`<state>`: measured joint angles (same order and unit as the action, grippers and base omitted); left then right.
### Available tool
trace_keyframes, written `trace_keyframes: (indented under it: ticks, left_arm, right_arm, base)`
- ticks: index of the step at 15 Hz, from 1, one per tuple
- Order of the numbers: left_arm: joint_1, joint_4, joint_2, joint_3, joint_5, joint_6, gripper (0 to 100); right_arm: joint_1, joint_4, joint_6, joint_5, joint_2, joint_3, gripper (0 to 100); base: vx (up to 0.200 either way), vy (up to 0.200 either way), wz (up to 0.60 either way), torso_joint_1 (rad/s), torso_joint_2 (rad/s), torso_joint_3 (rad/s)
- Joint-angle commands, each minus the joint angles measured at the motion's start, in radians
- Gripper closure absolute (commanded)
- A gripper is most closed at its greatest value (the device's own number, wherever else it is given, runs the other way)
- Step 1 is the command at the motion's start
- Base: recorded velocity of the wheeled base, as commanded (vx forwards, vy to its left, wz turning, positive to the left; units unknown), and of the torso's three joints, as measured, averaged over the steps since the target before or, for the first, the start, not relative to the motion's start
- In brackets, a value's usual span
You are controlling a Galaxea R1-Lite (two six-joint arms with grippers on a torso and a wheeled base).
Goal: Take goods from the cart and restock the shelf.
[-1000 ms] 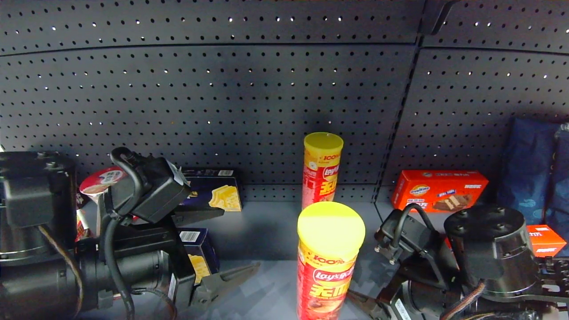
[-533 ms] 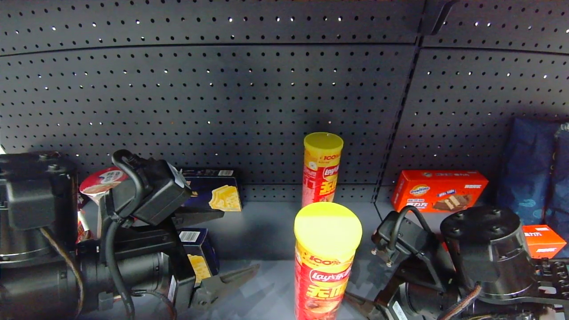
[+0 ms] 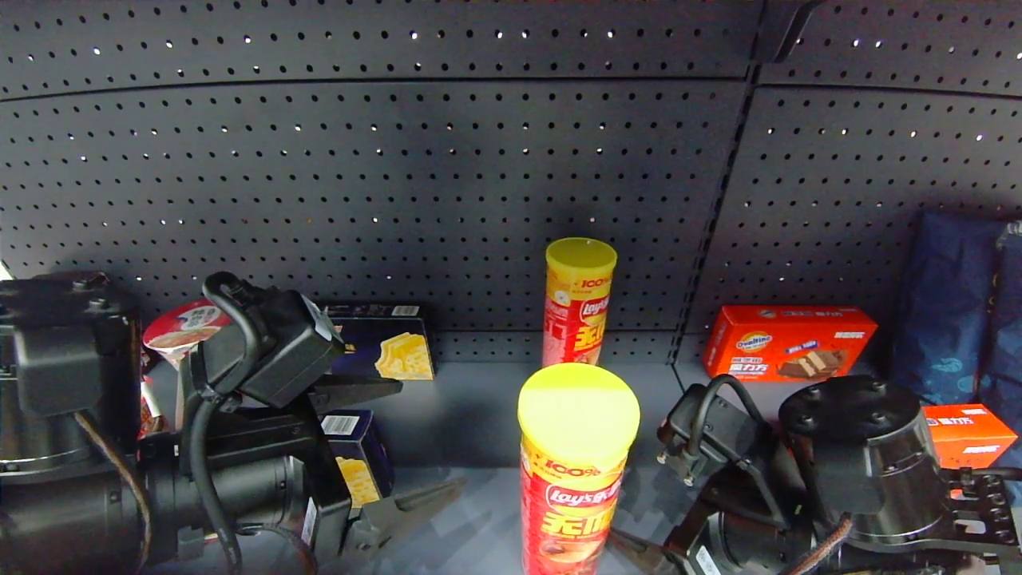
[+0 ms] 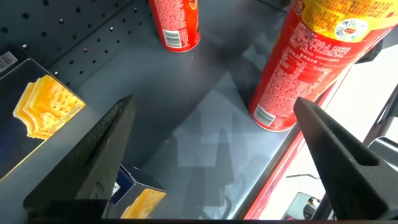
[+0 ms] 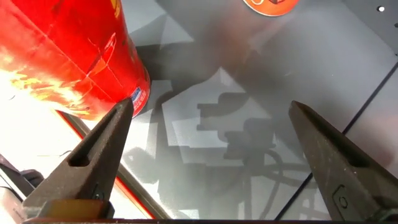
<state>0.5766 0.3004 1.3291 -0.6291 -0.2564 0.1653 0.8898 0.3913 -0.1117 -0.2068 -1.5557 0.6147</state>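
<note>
Head view, grey shelf (image 3: 479, 415), black pegboard wall (image 3: 399, 200) behind

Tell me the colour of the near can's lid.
Yellow. The lid tops the red near can; the head view shows it best.

The near chip can (image 3: 572, 487) had a logo and big yellow print on its red side. The far chip can (image 3: 578, 311) had the same. The orange box (image 3: 786, 342) had a round logo. The blue cracker box (image 3: 391, 347) had a white barcode sticker (image 3: 406, 310).
</note>
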Motion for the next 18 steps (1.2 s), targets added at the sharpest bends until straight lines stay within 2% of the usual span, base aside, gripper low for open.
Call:
trace_keyframes:
  ticks: [1, 4, 6, 10, 14, 18]
  left_arm:
    - [0.0, 0.0, 0.001, 0.0, 0.0, 0.0, 0]
    - [-0.001, 0.0, -0.001, 0.003, 0.0, 0.0, 0]
    - [-0.001, 0.0, -0.004, 0.005, 0.0, 0.0, 0]
    - [-0.012, 0.0, -0.007, 0.017, 0.0, 0.002, 0]
    - [-0.012, 0.0, -0.007, 0.014, 0.0, 0.002, 0]
    - [-0.012, 0.0, -0.007, 0.016, 0.0, 0.0, 0]
  right_arm:
    - [0.003, 0.0, 0.0, 0.001, -0.003, -0.001, 0]
    - [-0.002, 0.009, 0.0, 0.0, 0.002, -0.003, 0]
    - [-0.041, 0.018, 0.0, 0.0, 0.006, 0.027, 0]
    - [-0.181, 0.011, 0.0, -0.026, -0.029, 0.174, 0]
    - [-0.239, -0.008, 0.0, -0.112, -0.106, 0.273, 0]
    - [-0.307, -0.009, 0.0, -0.112, -0.162, 0.324, 0]
  base:
    - [0.0, 0.0, 0.0, 0.0, 0.0, 0.0]
    - [0.0, 0.0, 0.0, 0.0, 0.0, 0.0]
    - [0.0, 0.0, 0.0, 0.0, 0.0, 0.0]
    - [0.0, 0.0, 0.0, 0.0, 0.0, 0.0]
    - [0.0, 0.0, 0.0, 0.0, 0.0, 0.0]
    - [0.0, 0.0, 0.0, 0.0, 0.0, 0.0]
